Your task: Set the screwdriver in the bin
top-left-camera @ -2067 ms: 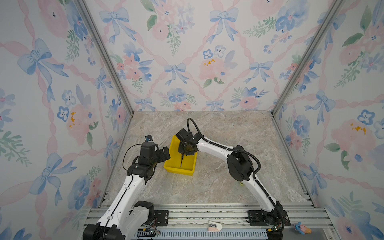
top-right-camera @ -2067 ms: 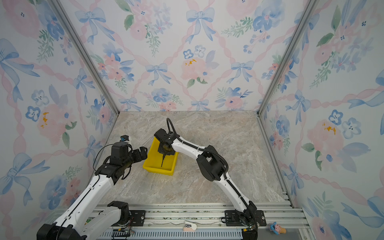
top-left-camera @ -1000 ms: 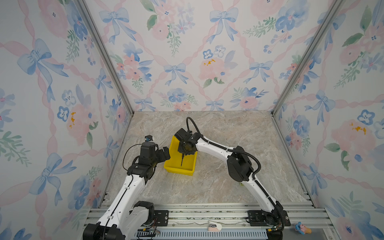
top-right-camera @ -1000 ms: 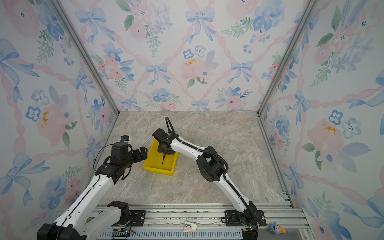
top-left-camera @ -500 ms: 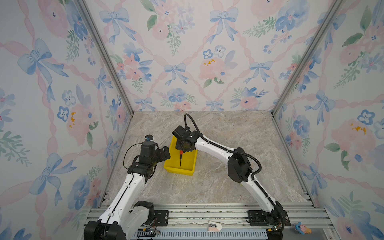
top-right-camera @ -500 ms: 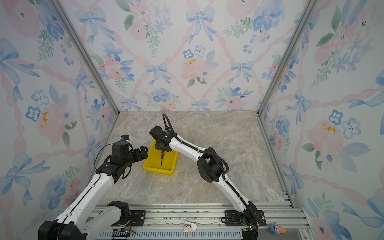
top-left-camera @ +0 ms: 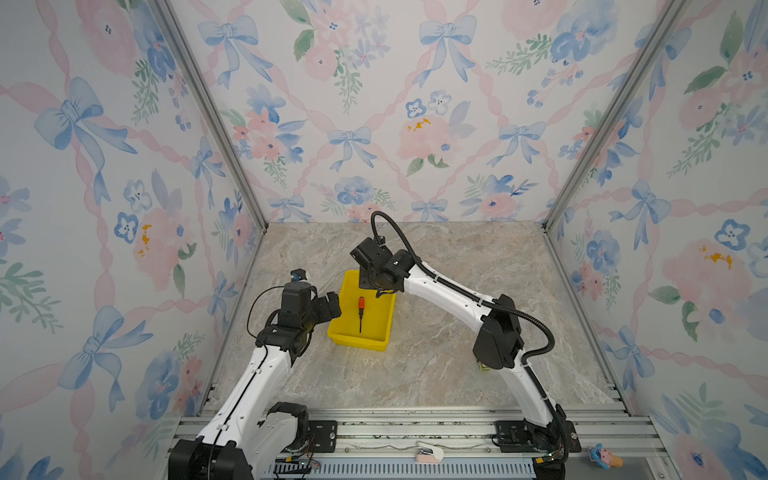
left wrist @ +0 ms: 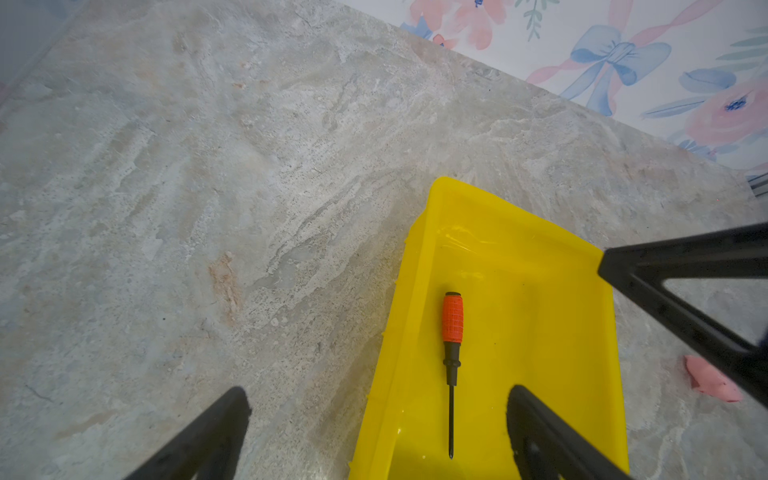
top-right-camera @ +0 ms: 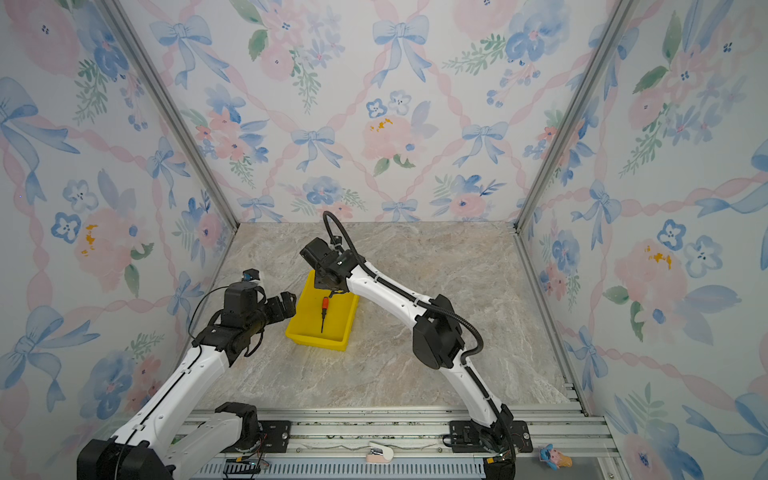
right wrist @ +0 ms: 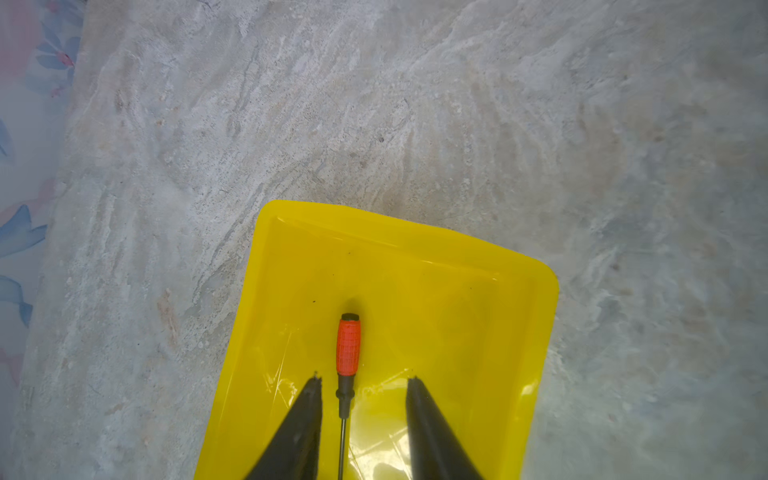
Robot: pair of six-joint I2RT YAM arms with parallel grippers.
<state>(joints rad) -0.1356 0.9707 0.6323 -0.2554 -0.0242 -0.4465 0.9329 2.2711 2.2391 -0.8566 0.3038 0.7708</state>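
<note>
One-object job, judged as good as done. Screwdriver (top-left-camera: 360, 309) flat on the floor of the yellow bin (top-left-camera: 374, 338), roughly mid-floor. Orange handle toward the bin's far wall, thin shaft pointing at the near wall in both top views. Touching neither long wall, and held by nothing.

Right gripper (right wrist: 365, 378) already raised well above the bin, jaws parted and empty. In the right wrist view, black collar and shaft run down the gap, nearer one finger (right wrist: 309, 409), with yellow floor showing on both sides, so no contact. Reads as a let-go made low over the bin, to keep a slim round tool from bouncing or rolling over the low rim. Lengthwise lay likely follows from the grip across the collar.

Left gripper (top-left-camera: 332, 305) at the bin's left edge, jaws wide open, carrying nothing. In the left wrist view, one finger (left wrist: 540, 432) over the bin floor, the other over bare worktop (left wrist: 249, 208), straddling the long wall. Probably stationed there to keep the light bin from sliding; cannot tell whether touching the rim.

Next move, as a judgement: lift the right gripper further up and away. Little risk of clipping the collar with the nearer finger and flicking the tool out. Pink scrap (left wrist: 712, 380) on the worktop just beside the bin; not part of the job.
</note>
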